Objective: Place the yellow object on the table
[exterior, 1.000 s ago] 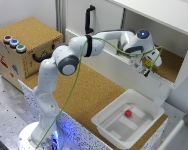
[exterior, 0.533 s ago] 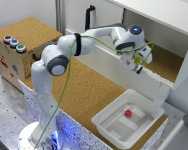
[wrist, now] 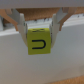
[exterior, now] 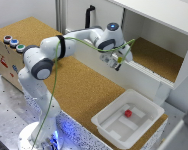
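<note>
Yellow object, cube w/ black U, claw gripped

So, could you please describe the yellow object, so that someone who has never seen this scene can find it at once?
Start at the white cabinet at the back of the cork table, and find the robot's hand at the cabinet's front edge. The yellow object is the small cube clamped between its fingers. Unlike the red block in the white tray, it is yellow with a dark U-shaped mark.
</note>
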